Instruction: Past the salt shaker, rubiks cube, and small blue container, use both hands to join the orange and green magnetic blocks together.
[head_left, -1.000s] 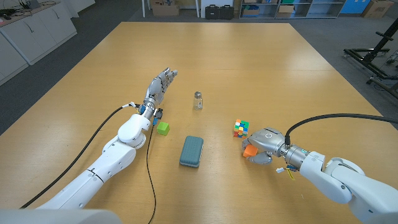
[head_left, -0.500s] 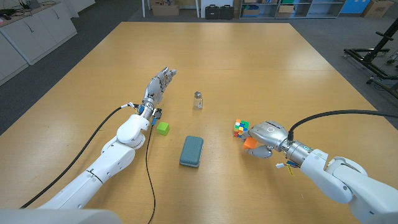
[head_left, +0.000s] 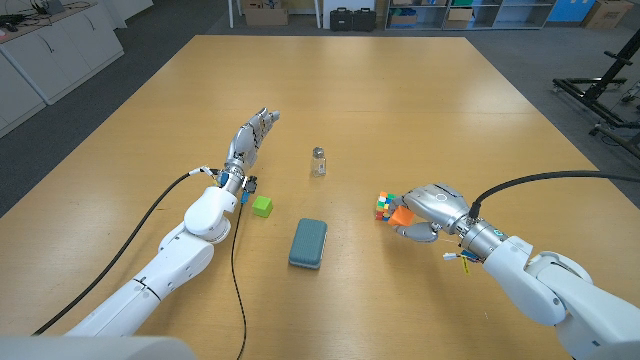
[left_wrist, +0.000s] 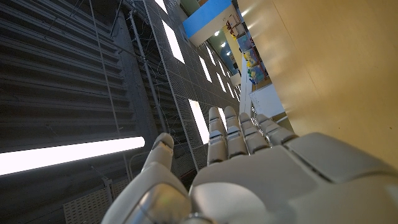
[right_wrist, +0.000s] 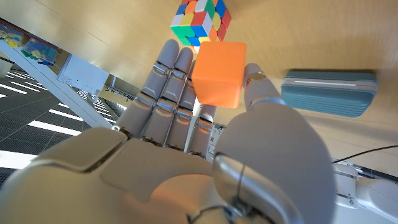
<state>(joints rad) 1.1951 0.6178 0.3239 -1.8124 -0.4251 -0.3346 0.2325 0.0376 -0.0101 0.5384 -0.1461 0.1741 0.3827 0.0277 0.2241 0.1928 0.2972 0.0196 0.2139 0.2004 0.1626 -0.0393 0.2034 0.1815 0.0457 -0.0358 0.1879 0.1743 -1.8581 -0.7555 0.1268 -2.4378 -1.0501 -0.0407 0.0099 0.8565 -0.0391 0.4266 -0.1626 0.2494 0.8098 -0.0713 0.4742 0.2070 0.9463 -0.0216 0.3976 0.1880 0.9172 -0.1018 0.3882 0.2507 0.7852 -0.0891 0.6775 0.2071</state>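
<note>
On the wooden table (head_left: 420, 110), landmark = small clear glass salt shaker with a metal cap (head_left: 318, 161), standing upright mid-table.

Right hand (head_left: 428, 211) sits well to the robot's right of the shaker and nearer the robot. It pinches the orange magnetic cube block (head_left: 401, 215) between thumb and fingers; the right wrist view shows the block (right_wrist: 217, 73) clamped between the thumb tip and the fingertips (right_wrist: 176, 59). Looks lifted off the table, but the head view is too coarse to be sure.

Multicoloured rubiks cube (head_left: 385, 205) is just beside that block, on the shaker side; touching or a hair apart, can't tell. In the right wrist view the cube (right_wrist: 200, 20) sits just past the held block.

Small blue rounded rectangular container (head_left: 308, 243) lies flat, nearer the robot than the shaker, roughly in line with it.

Green magnetic cube block (head_left: 262, 206) rests on the table to the robot's left of the shaker and nearer the robot, apart from the container. Nothing grips it.

Left hand (head_left: 253, 138) is to the robot's left of the shaker, about level with it, beyond the green block. Fingers (left_wrist: 233, 134) extended straight and side by side, thumb set apart, holding nothing.
</note>
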